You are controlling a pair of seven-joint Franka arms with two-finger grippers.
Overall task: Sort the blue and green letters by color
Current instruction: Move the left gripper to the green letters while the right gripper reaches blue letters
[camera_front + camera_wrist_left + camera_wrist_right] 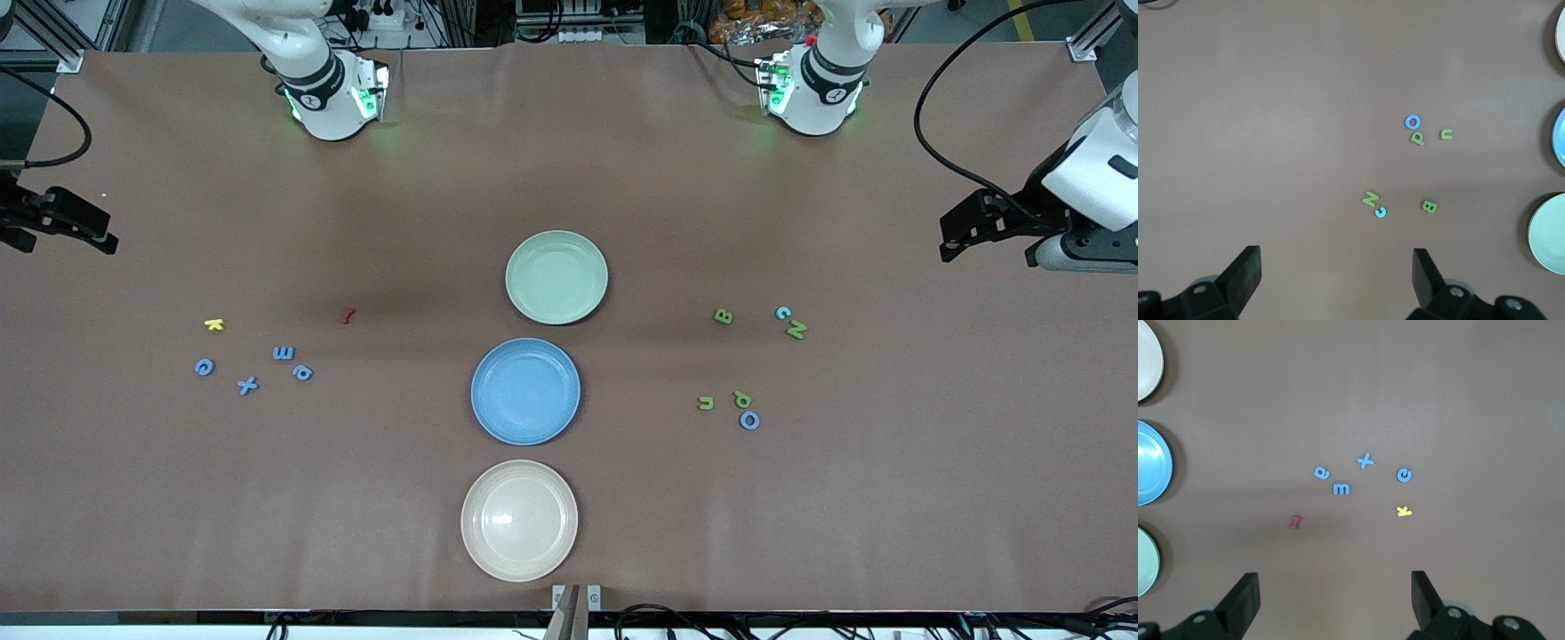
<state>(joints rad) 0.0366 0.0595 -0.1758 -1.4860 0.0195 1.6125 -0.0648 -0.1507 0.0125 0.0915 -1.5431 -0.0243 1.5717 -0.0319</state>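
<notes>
Here, chunky flat blue letters and green letters dot smooth table.

High front view, two downward wrist views

Plates — edge-cropped in wrist views

The table wears a matt brown covering, smooth like paper or felt, with faint creases. The green plate, blue plate and cream plate look like smooth plastic with a soft sheen, the cream one catching a bright highlight. The blue letters and green letters look matt, like foam or dull plastic. The arm bases are glossy white plastic with black bands.
</notes>
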